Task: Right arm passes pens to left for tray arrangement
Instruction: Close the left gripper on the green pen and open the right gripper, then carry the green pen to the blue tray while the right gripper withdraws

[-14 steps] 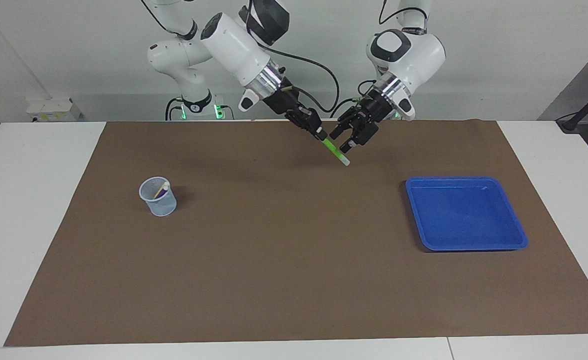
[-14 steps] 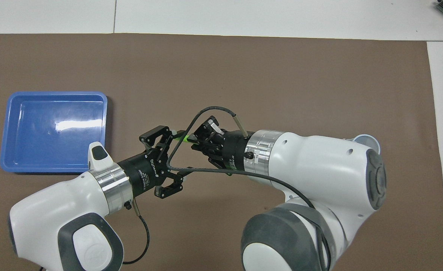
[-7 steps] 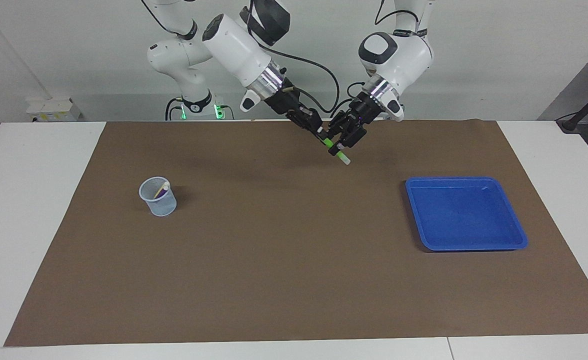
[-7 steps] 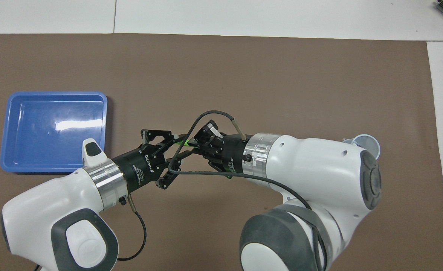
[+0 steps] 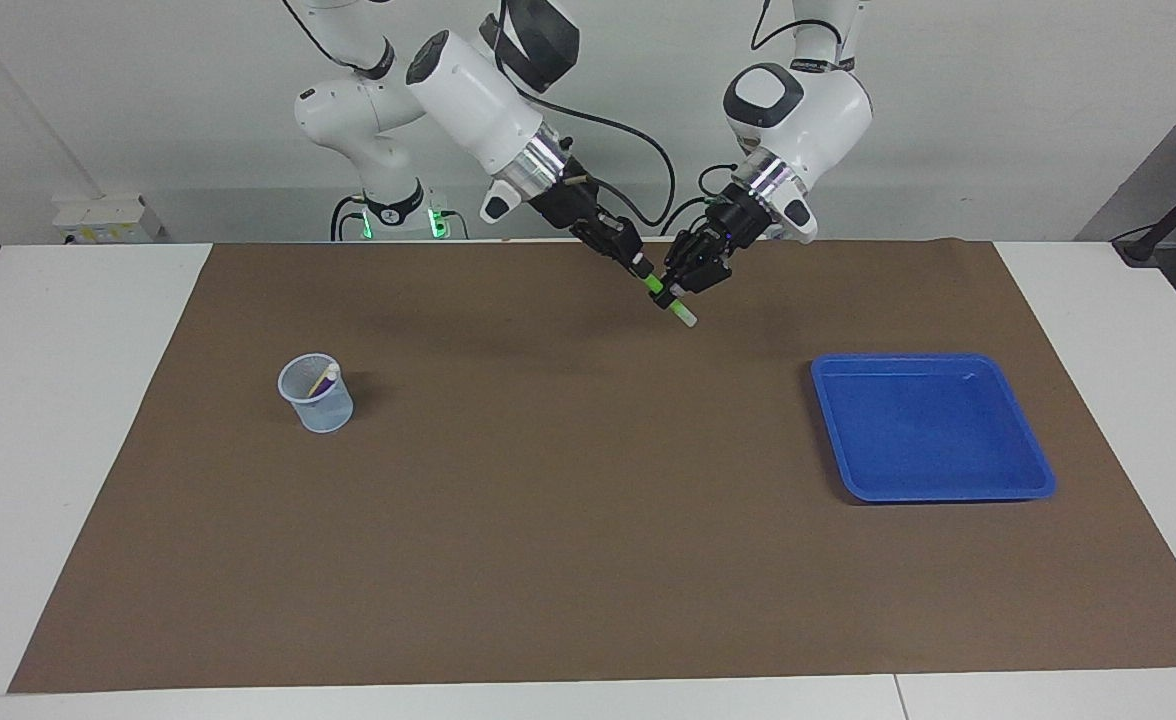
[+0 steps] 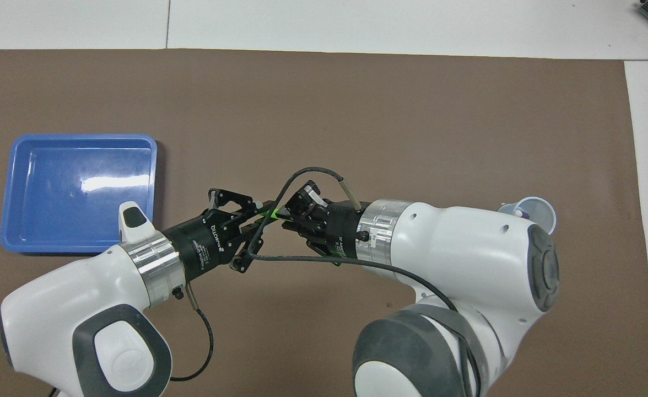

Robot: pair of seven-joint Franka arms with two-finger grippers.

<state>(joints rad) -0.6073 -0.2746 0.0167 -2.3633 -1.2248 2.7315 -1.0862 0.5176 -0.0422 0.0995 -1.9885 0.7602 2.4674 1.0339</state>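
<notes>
- The step in hand is judged to be the handover of the green pen in the air, over the brown mat near the robots' edge of the counter.
- The right end effector is clamped on the upper part of the green pen, which slants downward with its pale end lowest.
- The left end effector is closed on the same pen lower down, so the pen is gripped by both at once.
- The next move is judged to call for the right end effector to be opened, and only then for the pen to be carried by the left arm to the blue tray.
- Two arms and two end effectors are counted.
- One blue tray is counted, at the left arm's end of the counter; nothing is seen in it.
- One translucent cup is counted, at the right arm's end.
- Three pens are counted: the green one in the air, and a yellow pen and a purple one, barely seen, in the cup.
</notes>
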